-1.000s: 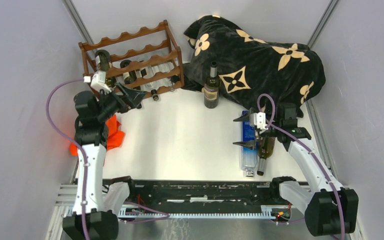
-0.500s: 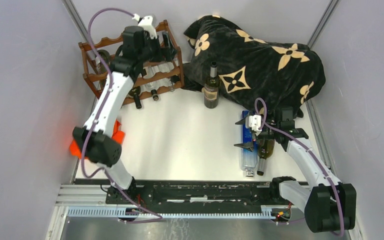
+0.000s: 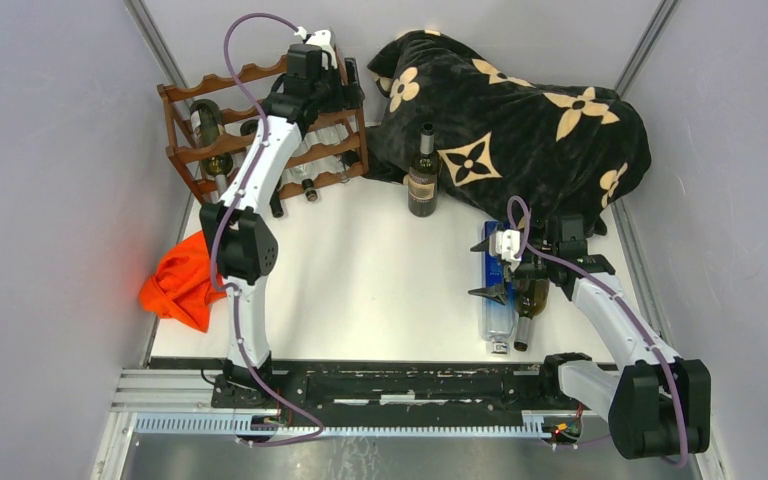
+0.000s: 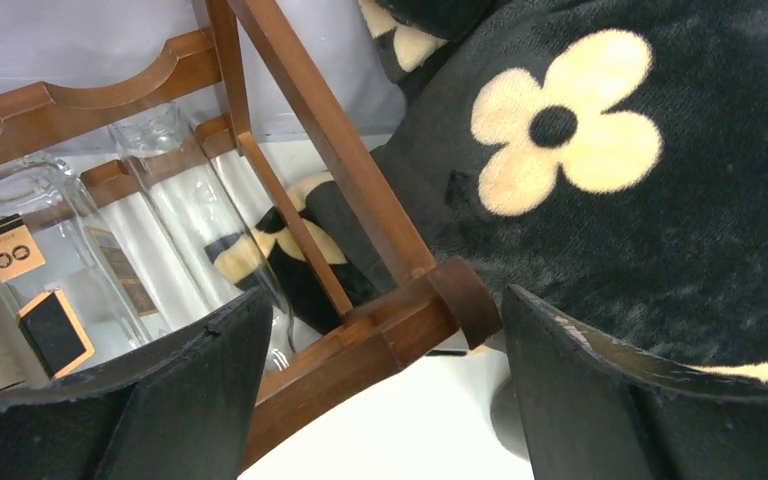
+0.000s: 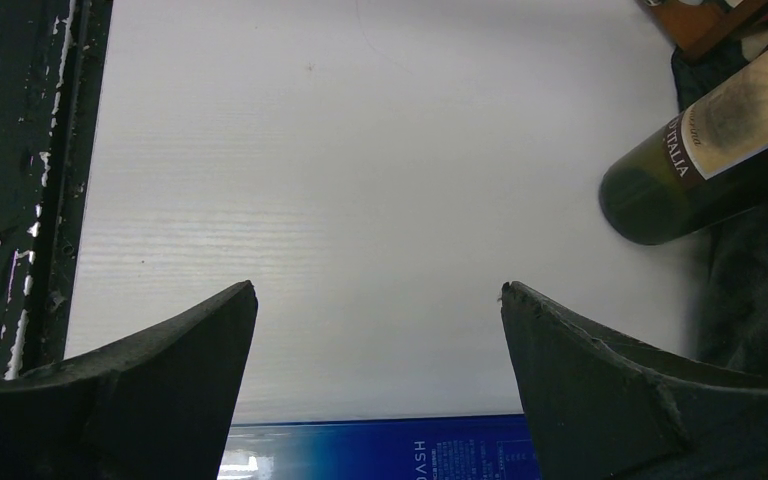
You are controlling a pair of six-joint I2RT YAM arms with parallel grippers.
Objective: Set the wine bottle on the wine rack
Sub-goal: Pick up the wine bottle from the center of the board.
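Cloth: orange cloth point(image 3: 182, 283), crumpled at the bench's left edge.
Rack: wooden rack point(image 3: 222, 150) standing in the far left corner, angled to the edges.
Rack bottles: a dark bottle point(image 3: 208, 125) at its left end and clear bottles point(image 4: 50, 250) towards its right end, all lying in the rails.
Left gripper: left gripper point(image 4: 385, 298) reaches to the rack's right end. Its fingers point(image 4: 190, 390) are spread wide and hold nothing, with the rack's upper front corner seen between them.
Wine bottle: wine bottle point(image 3: 423, 175) stands upright near the far edge, right of the rack and apart from it, against the blanket's front.
Right gripper: right gripper point(image 3: 482, 268) hovers near the right edge, fingers point(image 5: 140, 390) spread wide, pinching nothing.
Blue bottle: blue bottle point(image 3: 495, 305) lies under it, neck towards the near edge.
Green bottle: green bottle point(image 3: 528, 305) lies just right of the blue one, partly under the arm.
Blanket: black blanket point(image 3: 530, 120) with cream flowers, heaped in the far right corner.
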